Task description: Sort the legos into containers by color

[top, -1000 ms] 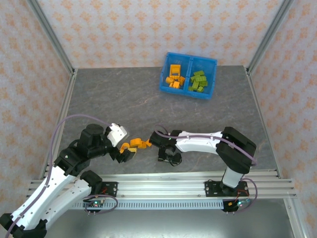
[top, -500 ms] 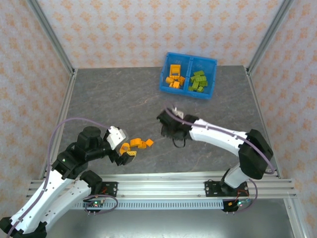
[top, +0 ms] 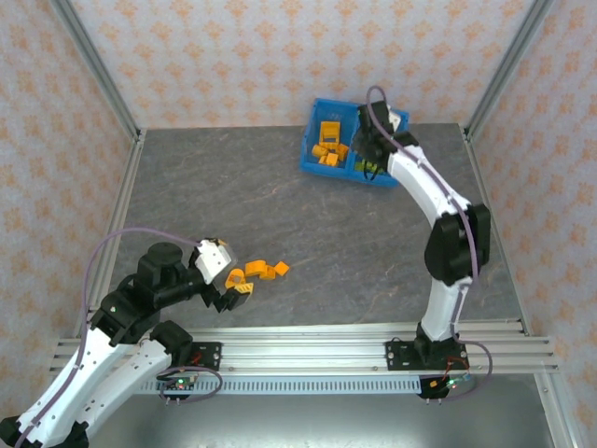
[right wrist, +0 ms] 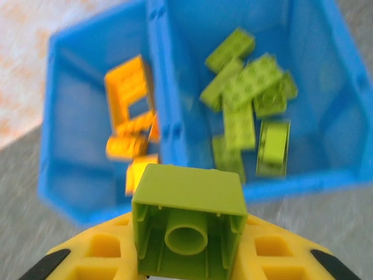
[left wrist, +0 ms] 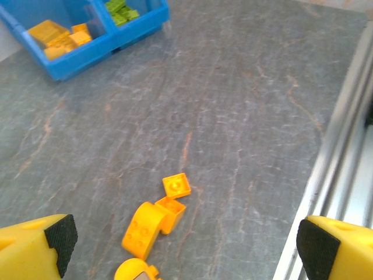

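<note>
My right gripper is shut on a lime green brick, seen from its hollow underside, and hangs over the blue bin. The bin's left compartment holds orange legos and its right compartment holds green legos. From above, the right gripper is over the bin, near the divider. My left gripper is open with nothing in it. Four orange legos lie on the table just ahead of it: two small squares, a curved piece and a rounded one. The left gripper sits close beside those orange legos.
The aluminium rail runs along the near table edge, close to the left gripper's right side. Angled frame posts and patterned walls bound the grey table. The right arm stretches along the right half.
The right arm swung from the table's middle out to the far bin, carrying the green brick. The left arm barely moved and stayed open.
</note>
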Robot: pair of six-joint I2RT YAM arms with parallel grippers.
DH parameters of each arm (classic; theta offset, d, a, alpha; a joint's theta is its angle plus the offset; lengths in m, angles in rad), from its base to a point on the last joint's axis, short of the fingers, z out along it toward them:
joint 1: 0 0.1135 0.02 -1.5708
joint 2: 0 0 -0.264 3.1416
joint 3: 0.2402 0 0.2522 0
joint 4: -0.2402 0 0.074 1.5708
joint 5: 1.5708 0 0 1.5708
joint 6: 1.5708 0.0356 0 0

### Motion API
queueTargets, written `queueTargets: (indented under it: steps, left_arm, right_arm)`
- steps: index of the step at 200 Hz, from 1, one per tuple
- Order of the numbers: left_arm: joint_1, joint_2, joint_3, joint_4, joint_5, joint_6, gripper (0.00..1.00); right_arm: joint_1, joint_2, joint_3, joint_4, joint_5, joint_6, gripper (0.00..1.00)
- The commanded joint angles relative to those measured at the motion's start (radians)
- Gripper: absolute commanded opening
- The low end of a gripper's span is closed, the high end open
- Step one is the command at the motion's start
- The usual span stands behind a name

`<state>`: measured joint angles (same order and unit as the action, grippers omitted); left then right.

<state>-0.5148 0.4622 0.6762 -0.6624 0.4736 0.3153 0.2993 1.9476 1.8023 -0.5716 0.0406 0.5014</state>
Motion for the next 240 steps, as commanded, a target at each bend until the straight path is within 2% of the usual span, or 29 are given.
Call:
queueTargets:
  steps: [1,23,35,64,92,119,144,165,189,219,240]
  left_arm:
    - [0.007,-0.002,-0.005,0.01,-0.11,-0.009,1.0]
    - [0.009,-0.003,-0.02,0.051,-0.043,-0.025,1.0]
    - [0.008,-0.006,-0.03,0.084,-0.05,-0.057,1.0]
    - [0.009,-0.019,-0.03,0.121,-0.157,-0.129,1.0]
    - [0.008,-0.031,-0.03,0.142,-0.301,-0.247,1.0]
    - [0.01,0.025,0.022,0.091,-0.446,-0.374,1.0]
    - [0.01,0.146,0.125,-0.018,-0.567,-0.469,1.0]
    - [0.009,0.276,0.229,-0.127,-0.575,-0.503,1.0]
    - [-0.04,0.411,0.264,-0.134,-0.475,-0.578,0.97]
    - [-0.105,0.59,0.271,-0.158,-0.597,-0.841,0.95]
    - [-0.131,0.622,0.199,-0.116,-0.647,-1.005,0.95]
  right_arm:
    - [-0.077,0.155,0.16,-0.071,-0.061,-0.018,0.29]
    - [-0.117,0.307,0.358,-0.148,-0.082,-0.022,0.3]
    - [-0.127,0.373,0.446,-0.183,-0.086,-0.027,0.32]
    - [-0.132,0.458,0.599,-0.272,-0.079,-0.04,0.47]
    - [-0.132,0.417,0.588,-0.279,-0.104,-0.046,0.58]
    - [-0.128,0.295,0.422,-0.232,-0.119,-0.044,0.6]
    - [-0.116,0.139,0.178,-0.14,-0.137,-0.049,0.63]
    - [-0.091,-0.036,-0.057,-0.046,-0.156,-0.051,0.69]
    - [-0.039,-0.271,-0.316,0.065,-0.175,-0.06,0.79]
    - [0.056,-0.546,-0.558,0.096,-0.197,-0.044,0.88]
    - [0.111,-0.69,-0.679,0.073,-0.197,-0.026,0.91]
